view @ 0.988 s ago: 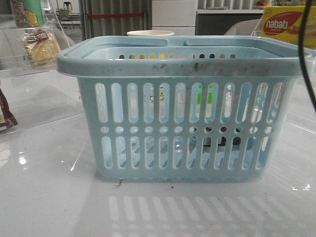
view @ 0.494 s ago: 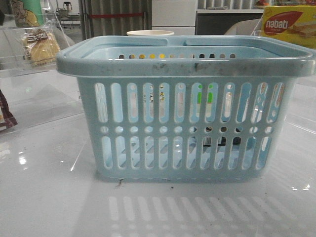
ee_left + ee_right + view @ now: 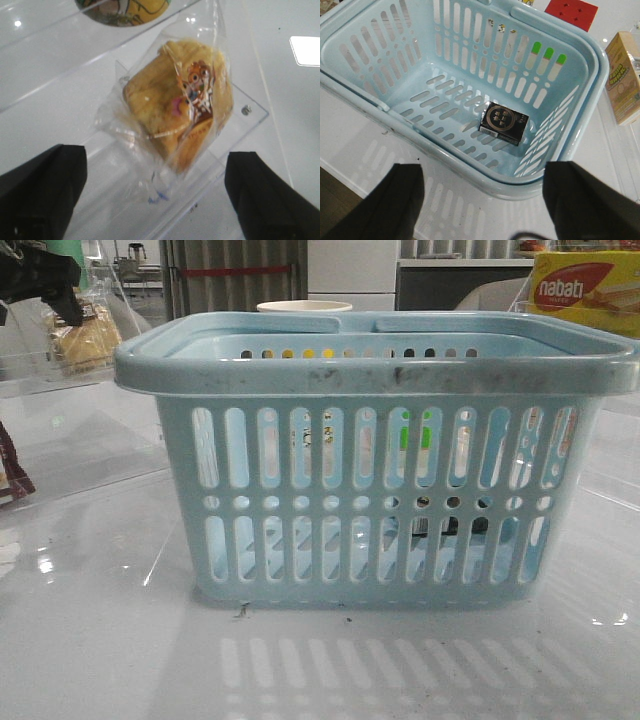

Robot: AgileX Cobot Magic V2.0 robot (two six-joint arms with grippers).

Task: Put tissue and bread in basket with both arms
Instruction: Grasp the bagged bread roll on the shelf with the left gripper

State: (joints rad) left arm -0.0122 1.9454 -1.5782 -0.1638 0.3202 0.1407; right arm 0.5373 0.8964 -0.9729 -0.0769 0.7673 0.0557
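Clear acrylic shelf (image 3: 252, 112) under bread (image 3: 177, 107) (wrapped); nabati box (image 3: 585, 292) far right

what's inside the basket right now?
Only the tissue, a small dark pack lying flat on the floor of the basket. The bread is still outside, in its clear packet below the open left gripper. The near wall's foot is hidden by the rim.

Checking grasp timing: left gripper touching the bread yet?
Apart. The left wrist view shows the left gripper open, its fingers on either side of the bread, with clear shelf visible between them.
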